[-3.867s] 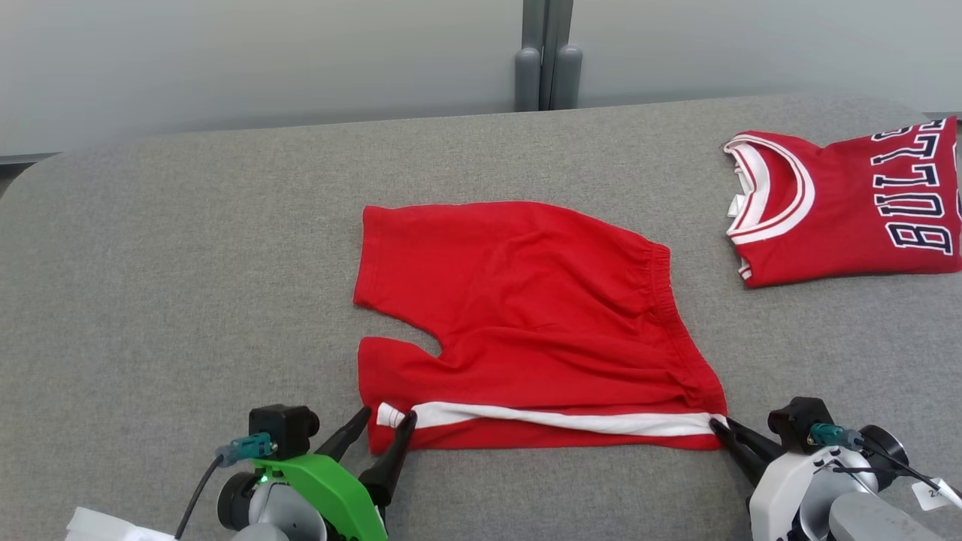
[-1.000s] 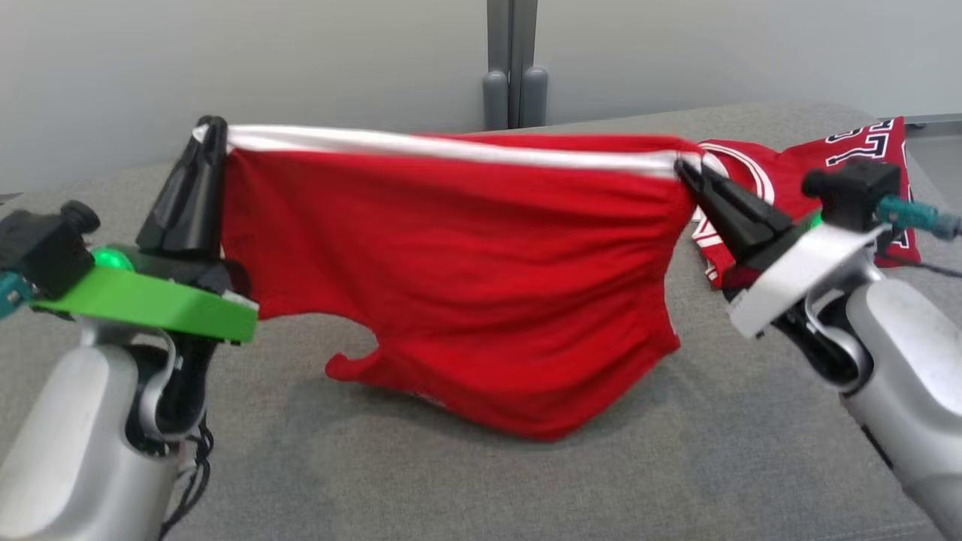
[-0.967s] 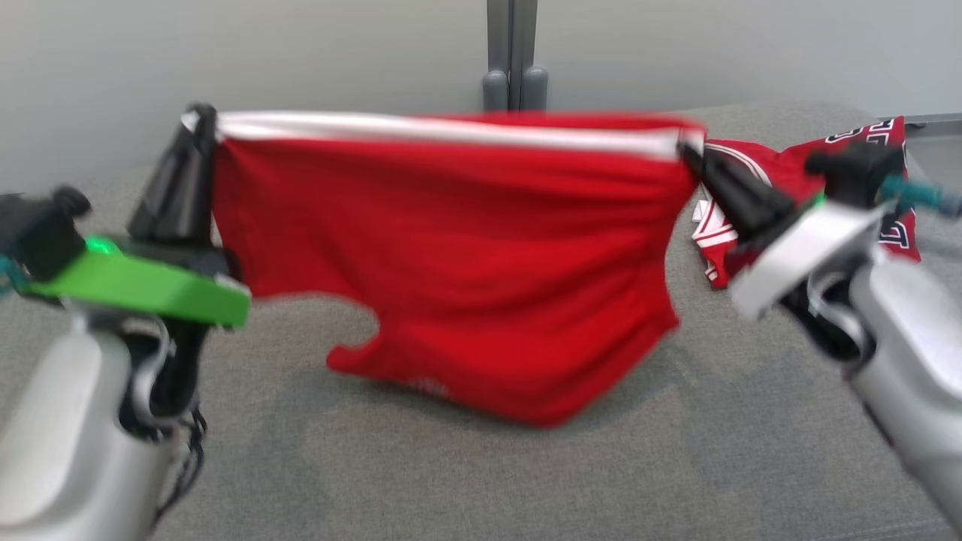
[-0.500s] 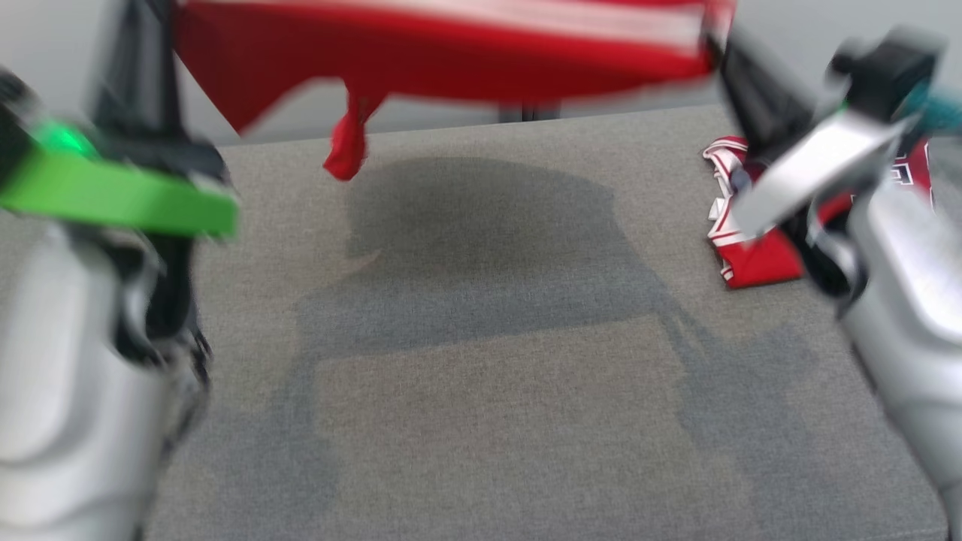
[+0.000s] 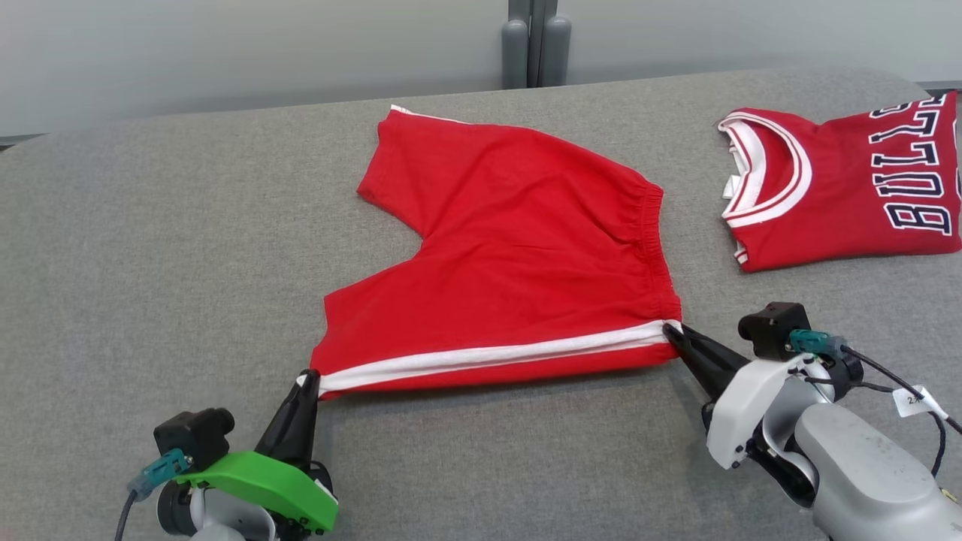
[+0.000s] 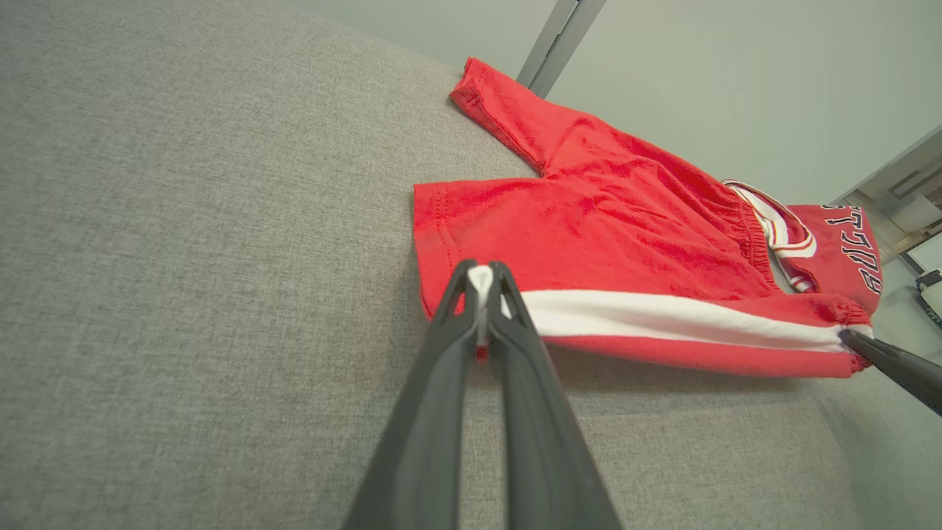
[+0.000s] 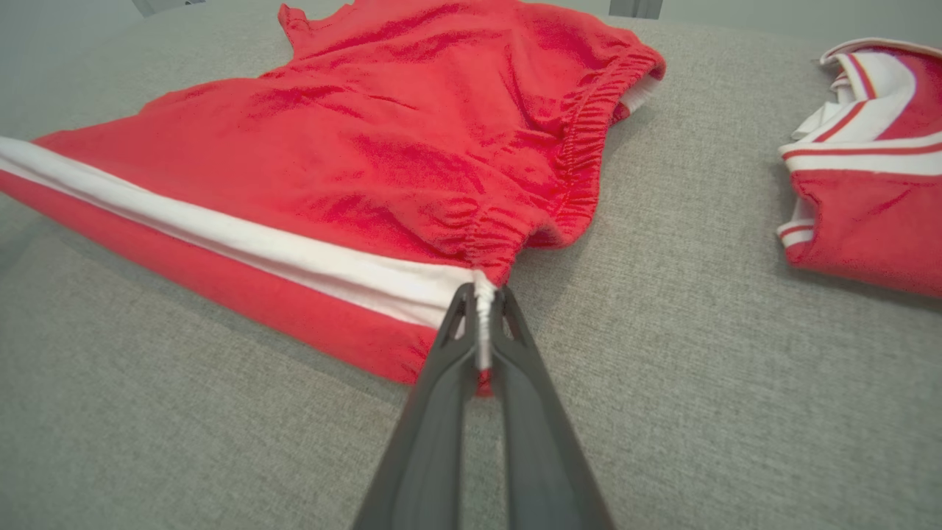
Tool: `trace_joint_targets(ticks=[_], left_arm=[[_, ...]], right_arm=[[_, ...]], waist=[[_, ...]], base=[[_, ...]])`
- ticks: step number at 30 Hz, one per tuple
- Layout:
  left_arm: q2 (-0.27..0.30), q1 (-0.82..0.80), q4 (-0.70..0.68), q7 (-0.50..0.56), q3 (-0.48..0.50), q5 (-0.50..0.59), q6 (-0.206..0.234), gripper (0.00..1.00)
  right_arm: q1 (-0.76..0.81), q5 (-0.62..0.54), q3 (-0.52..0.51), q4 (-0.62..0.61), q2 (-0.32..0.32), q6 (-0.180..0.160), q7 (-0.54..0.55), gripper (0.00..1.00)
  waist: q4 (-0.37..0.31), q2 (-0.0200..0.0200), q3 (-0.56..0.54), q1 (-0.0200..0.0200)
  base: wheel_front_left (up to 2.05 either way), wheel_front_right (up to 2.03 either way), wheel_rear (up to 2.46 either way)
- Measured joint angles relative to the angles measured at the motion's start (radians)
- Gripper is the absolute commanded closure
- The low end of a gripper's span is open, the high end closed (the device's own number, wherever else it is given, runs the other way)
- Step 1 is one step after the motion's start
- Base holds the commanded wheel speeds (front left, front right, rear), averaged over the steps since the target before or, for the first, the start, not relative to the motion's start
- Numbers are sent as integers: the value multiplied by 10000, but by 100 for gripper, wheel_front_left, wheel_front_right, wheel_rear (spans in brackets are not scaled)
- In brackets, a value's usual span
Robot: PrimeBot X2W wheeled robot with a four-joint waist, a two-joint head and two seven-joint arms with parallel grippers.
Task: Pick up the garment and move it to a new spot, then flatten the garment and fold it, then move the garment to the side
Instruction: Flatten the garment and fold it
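The red shorts [image 5: 511,255] are down again! Half a second ago they were whipped high in the air, stretched between the two arms. Now they are laid out on the grey padded surface [image 5: 150,225] at the middle of the head view, with the far leg thrown toward twelve o'clock and the crotch notch at nine. Set against the rumpled lie of a few seconds back, the cloth is seen far smoother, with only light creasing by the waistband [image 5: 654,233] at three o'clock. The fling is judged to have done most of the flattening. Folding is what is left, then the move aside.

The edge with the white stripe [image 5: 488,353] is still pinched at both ends. The left gripper [image 5: 304,379], at seven o'clock of the shorts, is clenched on the leg-hem end. The right gripper [image 5: 673,334], at four o'clock, is clamped tight on the waistband end. In each wrist view a sliver of white cloth is squeezed between fingers that are all but touching. A folded jersey [image 5: 849,195] is seen at two o'clock, well apart from the shorts.
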Motion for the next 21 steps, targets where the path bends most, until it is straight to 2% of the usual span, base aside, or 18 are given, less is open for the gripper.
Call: trace_joint_targets(ticks=[10, 21], left_arm=[[59, 193, 102, -213, 25, 405, -374, 100], [155, 1098, 453, -257, -10, 658, -612, 100]], right_arm=[[593, -299, 800, -203, -299, 0, -683, 100], [1567, -614, 403, -424, -328, 2, -844, 100]], waist=[[151, 0, -302, 0], [-11, 0, -487, 0]], base=[[0, 0, 0], [0, 0, 0]])
